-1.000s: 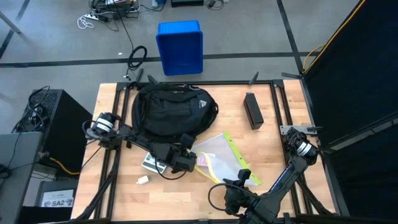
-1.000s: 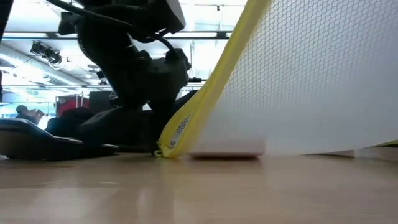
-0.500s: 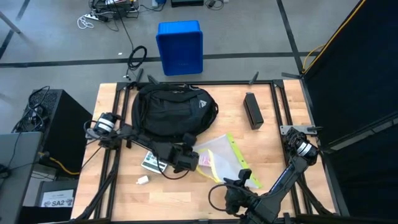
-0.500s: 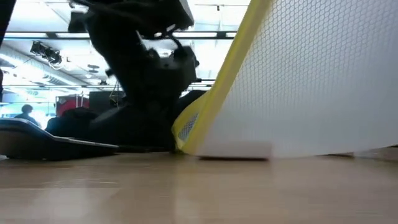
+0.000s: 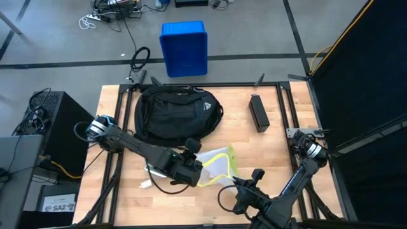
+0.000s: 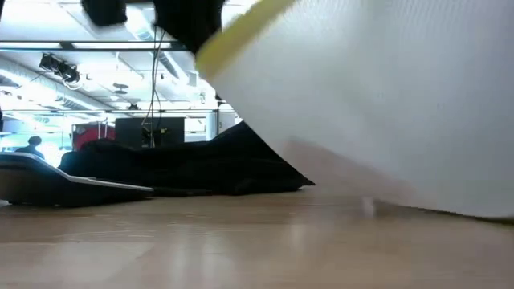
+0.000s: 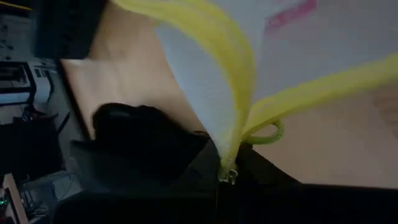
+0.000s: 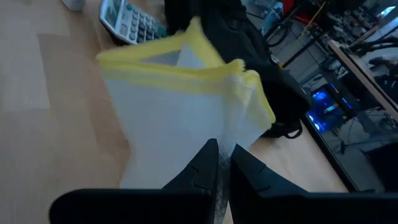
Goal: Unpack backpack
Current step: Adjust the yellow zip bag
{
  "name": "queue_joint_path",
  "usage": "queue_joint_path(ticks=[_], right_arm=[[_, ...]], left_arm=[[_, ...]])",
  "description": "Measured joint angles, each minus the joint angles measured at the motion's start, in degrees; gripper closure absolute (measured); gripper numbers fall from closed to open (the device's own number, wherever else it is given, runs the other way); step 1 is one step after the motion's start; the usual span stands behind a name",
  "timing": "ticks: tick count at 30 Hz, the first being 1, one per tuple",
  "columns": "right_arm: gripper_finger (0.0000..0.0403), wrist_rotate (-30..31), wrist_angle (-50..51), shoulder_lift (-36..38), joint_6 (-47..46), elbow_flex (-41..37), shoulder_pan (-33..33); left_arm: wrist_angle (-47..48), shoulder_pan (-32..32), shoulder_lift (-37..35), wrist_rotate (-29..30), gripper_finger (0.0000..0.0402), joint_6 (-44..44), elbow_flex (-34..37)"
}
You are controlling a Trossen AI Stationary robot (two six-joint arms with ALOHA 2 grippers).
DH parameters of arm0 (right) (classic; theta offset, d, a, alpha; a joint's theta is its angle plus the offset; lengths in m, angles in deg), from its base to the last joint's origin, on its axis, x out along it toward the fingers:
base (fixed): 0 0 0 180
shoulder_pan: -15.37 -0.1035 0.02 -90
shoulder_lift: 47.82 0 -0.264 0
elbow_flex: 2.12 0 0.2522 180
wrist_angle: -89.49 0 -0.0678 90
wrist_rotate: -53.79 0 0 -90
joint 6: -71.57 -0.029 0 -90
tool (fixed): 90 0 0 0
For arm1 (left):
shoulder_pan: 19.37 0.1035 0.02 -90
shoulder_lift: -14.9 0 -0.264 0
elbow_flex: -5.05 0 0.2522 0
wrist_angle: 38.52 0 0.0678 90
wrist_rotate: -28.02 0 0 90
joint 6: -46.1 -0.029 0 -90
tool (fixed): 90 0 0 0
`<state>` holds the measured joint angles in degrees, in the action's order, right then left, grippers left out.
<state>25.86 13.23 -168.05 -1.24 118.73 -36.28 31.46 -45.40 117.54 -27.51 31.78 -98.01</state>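
Observation:
The black backpack [image 5: 178, 114] lies on the table's far left part, on its broad side; the low view shows it as well [image 6: 185, 160]. A white mesh pouch [image 5: 216, 166] with a yellow edge hangs bunched between my grippers in the middle near part. My left gripper [image 5: 193, 172] is shut on its left end, my right gripper [image 5: 245, 184] on its right end. The pouch [image 6: 361, 104] fills the upper right of the low view. My left gripper pinches the pouch's yellow edge at the corner with the zip pull [image 7: 227, 163] between its two fingers, slanting down from the table's left. That end is lifted clear of the table, and the mesh fans out beyond the fingers. My right gripper pinches the white mesh at the pouch's end [image 8: 219, 134] opposite the yellow corner, between its shut fingers [image 8: 202, 165], coming nearly level from the table's right. The pouch stands up beyond the fingers, folded and slack. One layer or several, I cannot tell.
A calculator [image 8: 127, 25] lies on the table just left of the pouch, partly under my left arm. A small white object [image 5: 146, 184] sits near the front left. A black box [image 5: 257, 112] lies at the far right. A blue bin [image 5: 184, 48] stands on the floor behind the table.
My left gripper has shut on the pouch's left end, then risen and moved toward the table's near edge. That end has been lifted off the table, and the pouch, flat before, is now bunched and folded between the two grippers. Its right end has stayed about where it was.

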Motion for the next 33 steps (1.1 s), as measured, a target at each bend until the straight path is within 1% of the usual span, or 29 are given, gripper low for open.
queue_joint_path(ticks=[6,9,14,18,26,33], right_arm=[[0.0403,1.2,0.03,0.5,-1.87,0.0,-0.98],[0.0403,2.0,-0.38,0.5,-3.98,0.0,-1.97],[0.0403,4.2,-5.45,0.5,-4.52,-0.75,-3.69],[0.0403,5.88,-9.81,0.5,-5.49,-3.19,-4.3],[0.0403,4.66,-24.49,0.46,-7.52,-13.13,-4.34],[0.0403,5.18,-36.02,0.46,-7.58,-19.2,-5.08]], left_arm=[[7.22,-0.75,-2.55,-0.78,0.0401,0.12,-8.96],[9.64,-0.56,-4.15,-2.96,0.0401,0.12,-11.73],[10.07,2.04,-7.61,-10.43,0.0401,-0.11,-12.22],[9.88,5.19,-9.13,-13.38,0.0401,-0.1,-12.22],[9.17,14.33,-9.59,-22.33,0.0401,-1.97,-12.14],[6.99,22.45,-9.48,-30.75,0.0401,-3.4,-11.74]])
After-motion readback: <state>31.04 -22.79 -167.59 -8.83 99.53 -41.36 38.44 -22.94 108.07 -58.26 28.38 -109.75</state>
